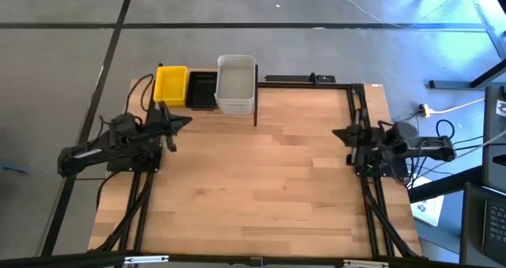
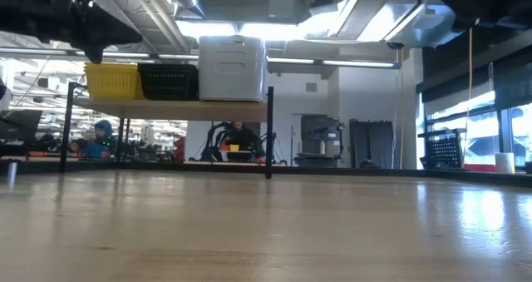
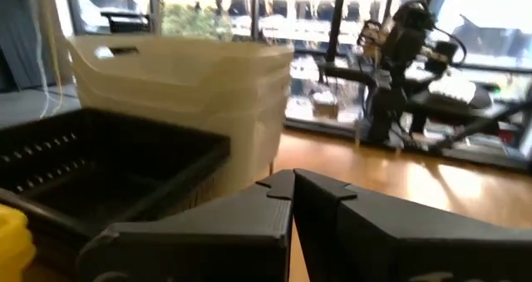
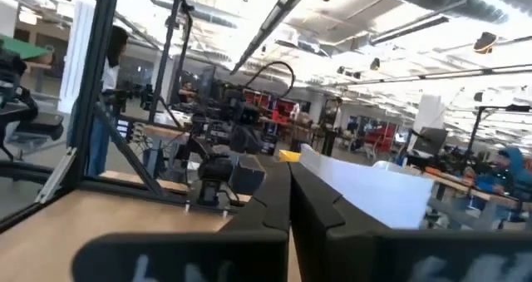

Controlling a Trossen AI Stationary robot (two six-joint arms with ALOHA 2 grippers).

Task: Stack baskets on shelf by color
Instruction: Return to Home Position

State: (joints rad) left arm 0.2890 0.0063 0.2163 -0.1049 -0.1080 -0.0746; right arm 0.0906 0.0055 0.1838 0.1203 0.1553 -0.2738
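left tool (image 1: pixel 183 123), fingers together and empty, hangs just in front of the shelf (image 2: pixel 166 109). right tool (image 1: pixel 338 134), likewise together, sits near the bench's (image 1: pixel 261 181) right edge. on the shelf, side by side: yellow baskets (image 1: pixel 171 84), black baskets (image 1: pixel 202 90), white baskets (image 1: pixel 236 82).

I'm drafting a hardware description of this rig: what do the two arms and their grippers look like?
The left arm and right arm are matte black and jointed, with black cables trailing from their bases. The left gripper and right gripper each have two flat, angular black jaws tapering to a point. I see pale markings on the right gripper's jaws and the left arm.
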